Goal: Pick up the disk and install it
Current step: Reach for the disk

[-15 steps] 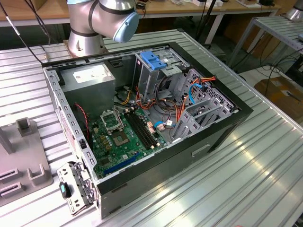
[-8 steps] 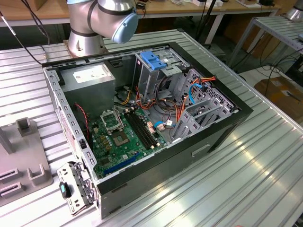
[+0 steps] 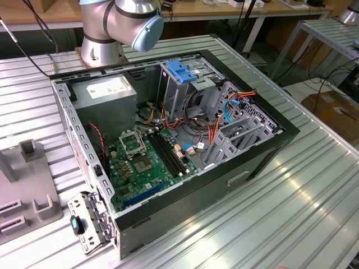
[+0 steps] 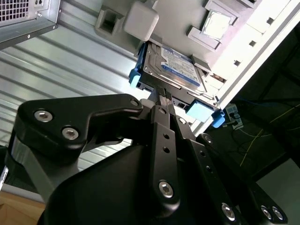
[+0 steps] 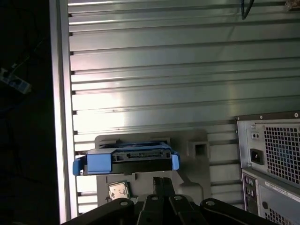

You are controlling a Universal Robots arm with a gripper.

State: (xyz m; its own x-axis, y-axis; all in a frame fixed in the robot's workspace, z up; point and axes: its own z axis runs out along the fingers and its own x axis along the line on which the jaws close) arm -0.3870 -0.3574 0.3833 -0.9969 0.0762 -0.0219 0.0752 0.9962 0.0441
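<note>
**A:** so where's the disk (image 4: pixel 174 69) sitting?

**B:** upright in a grey holder (image 4: pixel 173 18), close to an edge of the ribbed metal table (image 4: pixel 70 70). It's outside the open PC case (image 3: pixel 185 196).

**A:** and the gripper (image 4: pixel 162 97)?

**B:** jaws clenched, nothing between them. The tips are just beside the disk's near edge, between its blue rails. Can't tell if they're touching it tbh.

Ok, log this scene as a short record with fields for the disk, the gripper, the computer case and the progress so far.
disk: stands upright, label facing sideways, in a grey holder, blue rails on its edges
gripper: at the disk's near edge
computer case: open on the ribbed metal table, motherboard exposed
drive cage: blue latch on top
progress: disk not yet in the case
</note>
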